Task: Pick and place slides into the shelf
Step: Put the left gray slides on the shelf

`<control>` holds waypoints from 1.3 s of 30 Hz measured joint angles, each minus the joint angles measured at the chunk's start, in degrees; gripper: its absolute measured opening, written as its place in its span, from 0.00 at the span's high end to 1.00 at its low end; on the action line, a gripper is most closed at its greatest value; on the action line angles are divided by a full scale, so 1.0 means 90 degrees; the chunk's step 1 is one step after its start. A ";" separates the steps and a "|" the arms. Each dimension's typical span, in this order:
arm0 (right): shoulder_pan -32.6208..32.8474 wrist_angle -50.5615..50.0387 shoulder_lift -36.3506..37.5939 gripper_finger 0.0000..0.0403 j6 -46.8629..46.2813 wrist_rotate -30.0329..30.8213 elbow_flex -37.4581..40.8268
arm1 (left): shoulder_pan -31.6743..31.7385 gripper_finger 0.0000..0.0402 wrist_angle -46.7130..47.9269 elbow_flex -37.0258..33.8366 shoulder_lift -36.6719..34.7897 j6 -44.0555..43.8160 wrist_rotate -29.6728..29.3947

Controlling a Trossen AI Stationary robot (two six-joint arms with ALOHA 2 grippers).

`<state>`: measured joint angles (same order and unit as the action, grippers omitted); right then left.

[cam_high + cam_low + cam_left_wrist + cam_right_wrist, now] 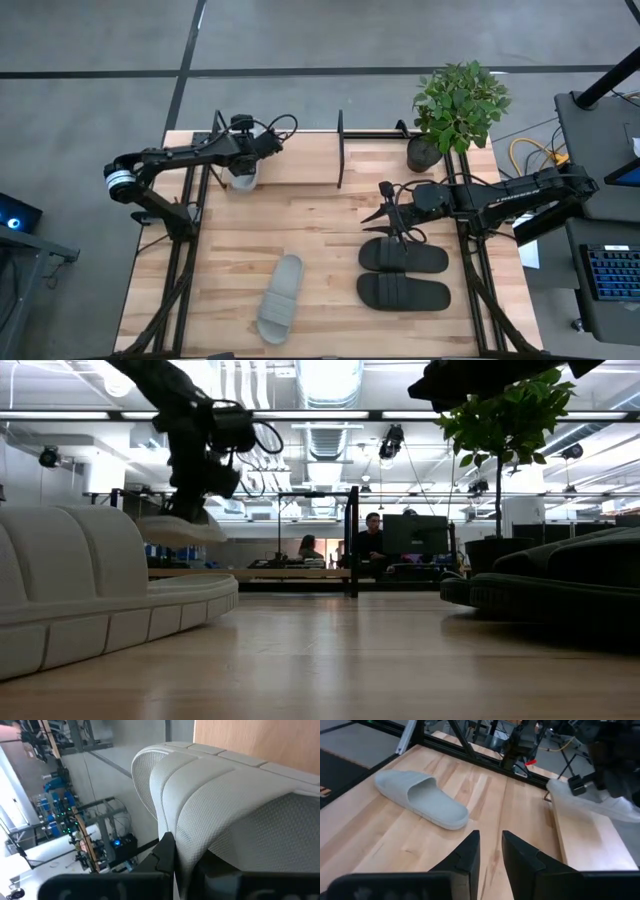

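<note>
Left gripper [244,163] pinching grey slide [244,176] over shelf [340,150] | right gripper [385,216] spread, above black slides [403,256]

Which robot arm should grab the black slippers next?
Probably the right: its open right gripper hovers beside the matte black slide sandals, while the left gripper holds a light grey slide sandal by the shelf.

Left hand [243,160] gripping a grey slide [243,176] above the shelf [340,150].
</note>
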<state>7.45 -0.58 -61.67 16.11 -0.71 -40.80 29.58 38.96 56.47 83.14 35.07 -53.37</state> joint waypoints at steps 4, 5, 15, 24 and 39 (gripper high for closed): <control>-0.0010 -0.0002 0.0000 0.81 -0.0058 0.0102 0.0000 | 0.0050 1.00 -0.0669 -0.0396 -0.0004 0.0652 -0.0257; -0.0026 -0.0002 0.0000 0.81 -0.0085 0.0102 0.0000 | 0.0064 1.00 -0.0659 -0.0435 -0.0005 0.0682 -0.0243; -0.0027 -0.0005 0.0000 0.83 -0.0117 0.0102 0.0000 | 0.0429 1.00 -0.0792 -0.0615 -0.0044 0.0695 0.0214; -0.0027 -0.0019 0.0000 0.80 -0.0119 0.0099 0.0000 | 0.0800 1.00 -0.0823 -0.0661 -0.0064 0.0688 0.0218; -0.0027 -0.0077 0.0000 0.82 -0.0118 0.0099 0.0000 | 0.0843 1.00 -0.0986 -0.0809 -0.0064 0.0703 -0.0007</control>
<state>7.20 -1.27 -61.67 15.05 0.19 -40.80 37.17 30.09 49.19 82.56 41.40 -53.43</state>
